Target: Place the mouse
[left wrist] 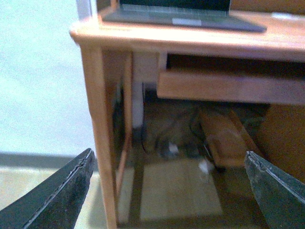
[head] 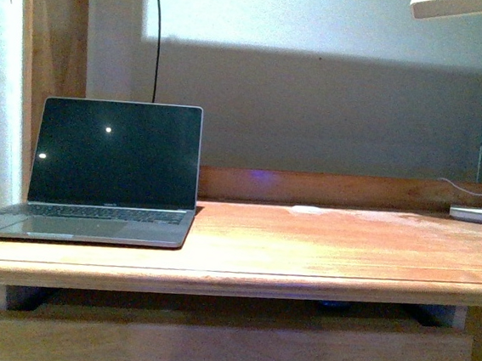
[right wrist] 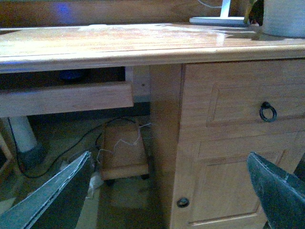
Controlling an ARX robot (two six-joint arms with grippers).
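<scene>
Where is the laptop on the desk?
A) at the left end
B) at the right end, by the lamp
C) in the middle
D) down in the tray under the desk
A: in the front view the open laptop sits at the left end of the desk, and the white lamp base is far off at the right end.

An open laptop (head: 114, 172) with a dark screen sits on the wooden desk (head: 320, 248), to the robot's left. A white lamp base (head: 481, 216) stands far right, by the back rail. Under the desktop a pull-out tray (head: 225, 343) juts toward the robot. A small dark shape (head: 331, 305) sits in the gap above it, too hidden to identify.
</scene>
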